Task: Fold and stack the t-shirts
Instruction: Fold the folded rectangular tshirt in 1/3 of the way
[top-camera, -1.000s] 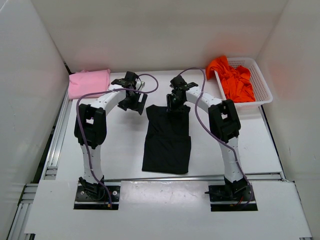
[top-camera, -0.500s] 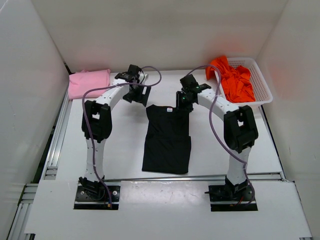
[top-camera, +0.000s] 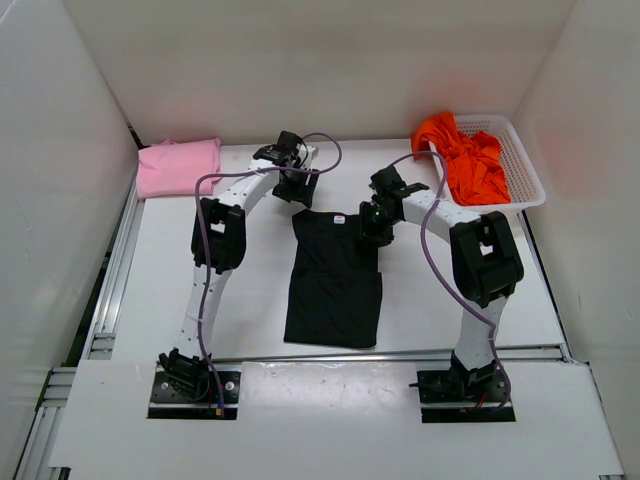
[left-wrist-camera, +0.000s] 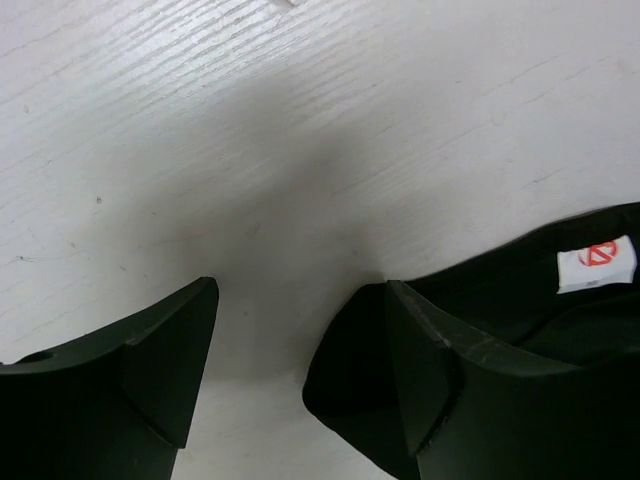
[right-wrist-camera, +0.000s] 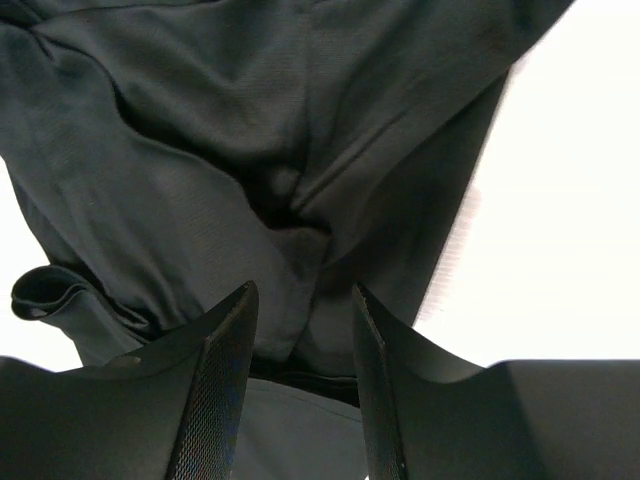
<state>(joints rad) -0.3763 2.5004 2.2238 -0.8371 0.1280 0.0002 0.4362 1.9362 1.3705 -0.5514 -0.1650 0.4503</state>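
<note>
left fingers (left-wrist-camera: 150, 380) forward; logo (left-wrist-camera: 598, 255) label in wrist and top views

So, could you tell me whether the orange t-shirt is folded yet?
Not folded: the orange-red t-shirt lies crumpled in the white mesh basket, spilling over its left rim.

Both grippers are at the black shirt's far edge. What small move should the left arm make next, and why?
Probably lower the left gripper and close it on the far-left corner of the black t-shirt. Its jaws are open with that corner beside one finger, while the right gripper straddles bunched fabric at the far-right corner.
</note>
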